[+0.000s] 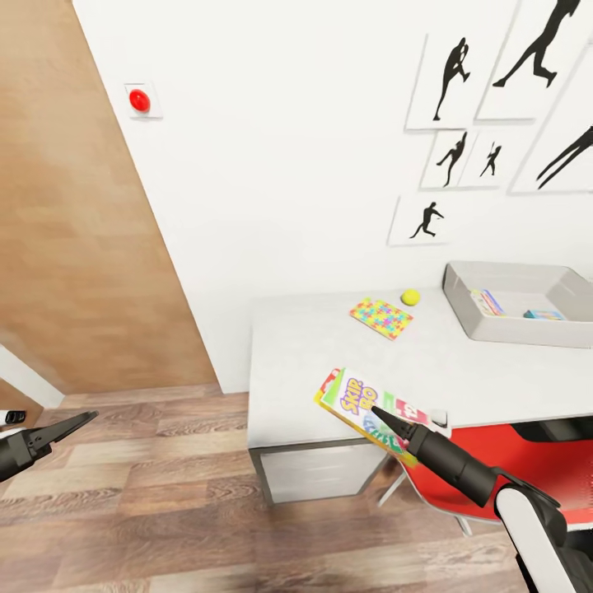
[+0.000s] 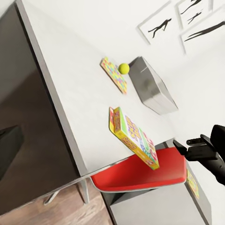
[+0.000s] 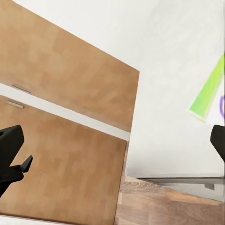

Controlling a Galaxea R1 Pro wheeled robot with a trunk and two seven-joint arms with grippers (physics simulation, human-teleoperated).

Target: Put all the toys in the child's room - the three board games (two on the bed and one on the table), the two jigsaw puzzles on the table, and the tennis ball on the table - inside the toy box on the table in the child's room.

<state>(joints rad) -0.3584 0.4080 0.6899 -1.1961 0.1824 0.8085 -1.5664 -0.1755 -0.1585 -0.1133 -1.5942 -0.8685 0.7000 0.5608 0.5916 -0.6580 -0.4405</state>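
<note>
A white-green board game [image 1: 362, 405] lies at the table's [image 1: 313, 362] front edge, partly overhanging it; it appears again in the left wrist view [image 2: 133, 137]. My right gripper [image 1: 377, 410] hovers at its near end, open, and its fingers [image 3: 11, 152] have nothing between them. The box's green edge [image 3: 208, 91] sits off to one side of them. Farther back lie a jigsaw puzzle [image 1: 382, 318] [image 2: 114, 75] and the tennis ball [image 1: 410, 296] [image 2: 123, 68]. The toy box [image 1: 461, 317] [image 2: 152, 89] holds a small blue game [image 1: 543, 315] and another colourful flat item [image 1: 487, 301]. My left gripper [image 1: 89, 417] hangs open over the floor.
A red chair [image 1: 527, 461] is tucked under the table's front, below the overhanging box. A drawer unit [image 1: 321, 473] stands under the table's left end. A wooden door [image 1: 74, 206] fills the left, and a red button [image 1: 140, 100] is on the wall.
</note>
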